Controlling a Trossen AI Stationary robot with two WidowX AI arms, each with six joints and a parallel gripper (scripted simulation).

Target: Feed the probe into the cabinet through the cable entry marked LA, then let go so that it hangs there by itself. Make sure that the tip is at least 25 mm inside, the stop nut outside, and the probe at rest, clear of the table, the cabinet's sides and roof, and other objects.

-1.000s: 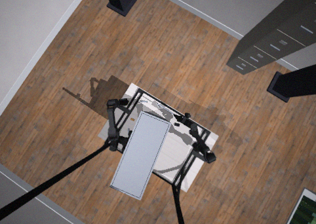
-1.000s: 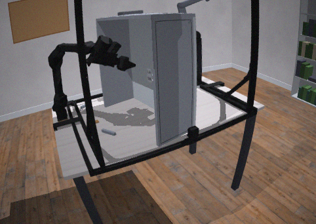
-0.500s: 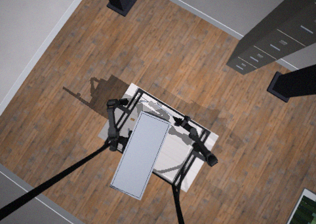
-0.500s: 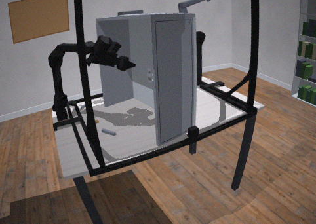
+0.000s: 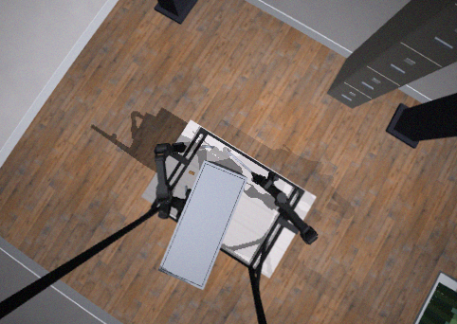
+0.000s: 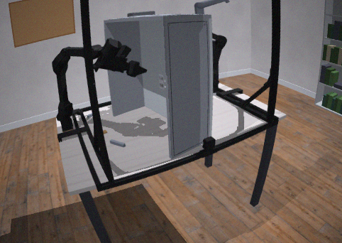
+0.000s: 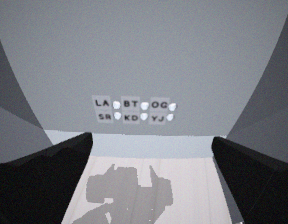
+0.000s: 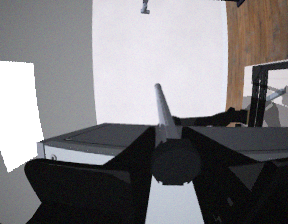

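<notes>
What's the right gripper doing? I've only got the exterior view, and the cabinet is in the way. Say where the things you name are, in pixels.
Observer: The right gripper [image 5: 256, 176] [image 8: 168, 132] is shut on the probe [image 5: 240, 160] [image 8: 165, 112]; the right wrist view shows the rod sticking out past the fingers.
Operator: Which entry is LA? Can't read the labels from here.
Observer: The left wrist view reads them: the LA label [image 7: 102, 103] is at the left end of the top row, beside BT. No rod shows coming through there.
</notes>
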